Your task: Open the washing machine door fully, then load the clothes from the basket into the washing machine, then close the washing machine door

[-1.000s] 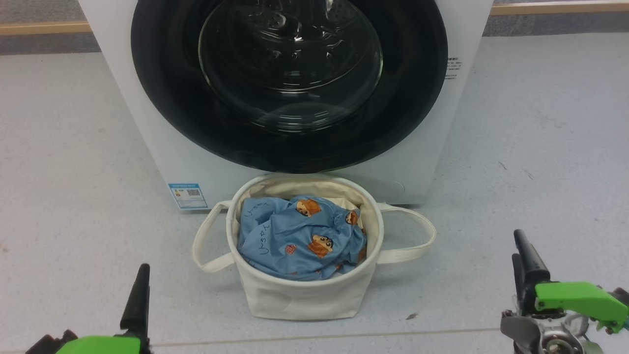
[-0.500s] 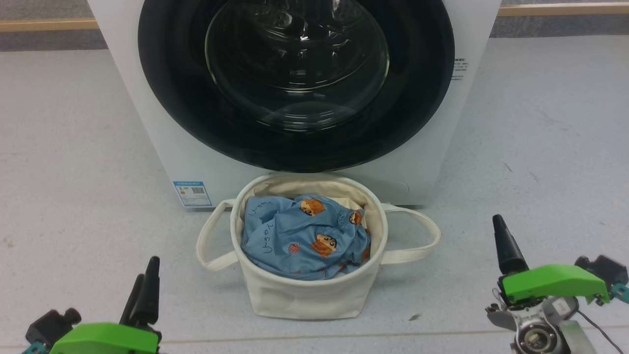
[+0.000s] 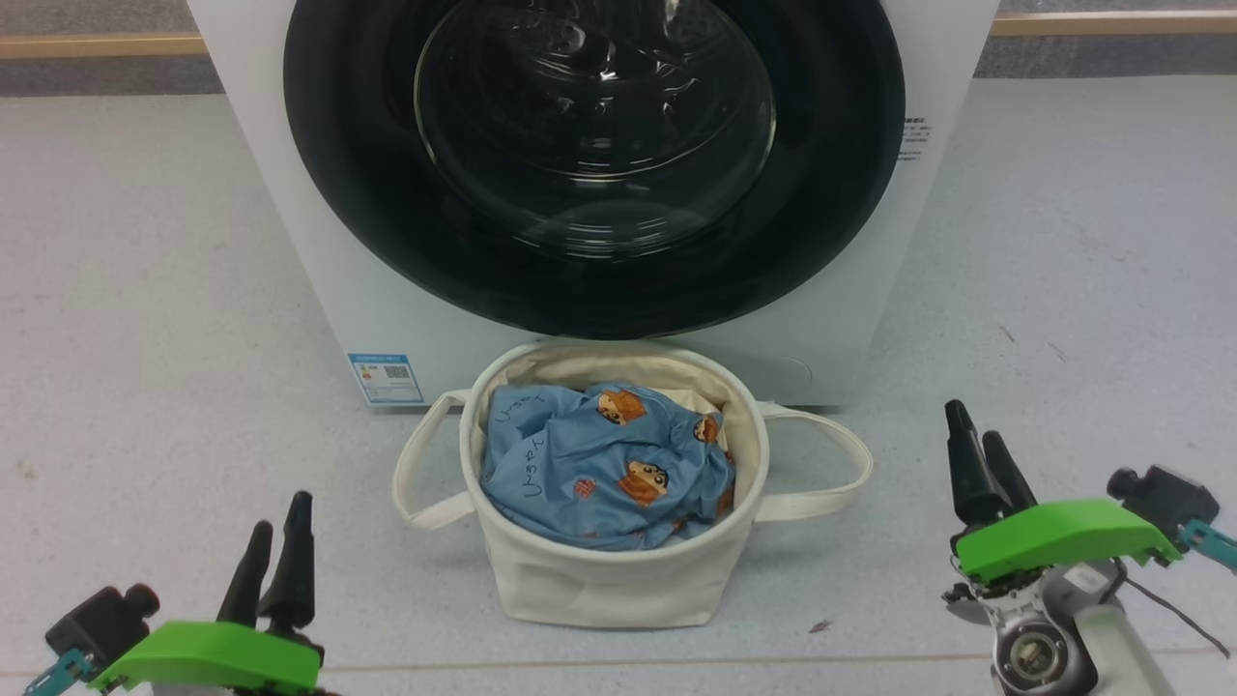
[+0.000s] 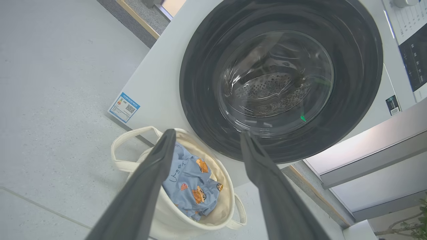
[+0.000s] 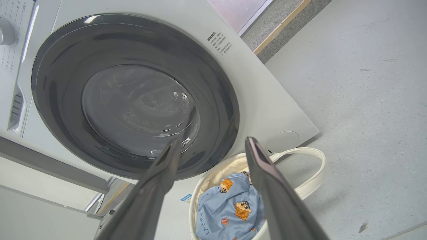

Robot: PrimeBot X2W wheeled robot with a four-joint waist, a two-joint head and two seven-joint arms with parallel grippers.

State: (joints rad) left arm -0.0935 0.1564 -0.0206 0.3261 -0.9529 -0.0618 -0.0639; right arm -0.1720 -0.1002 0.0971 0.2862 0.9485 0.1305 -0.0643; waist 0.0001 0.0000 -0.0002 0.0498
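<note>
While the washing machine door sits shut on the washing machine, both jaws stand wide and empty before it. Rigid and glossy, the door likely needs hooking at its rim; soft, light clothes fill the basket at the machine's foot, open floor either side.

Pale grey speckled floor, small dark scrap on it; wooden strip behind

We see a pale grey speckled floor; at twelve o'clock runs a thin light wooden skirting strip (a darker grey band beneath).
</note>
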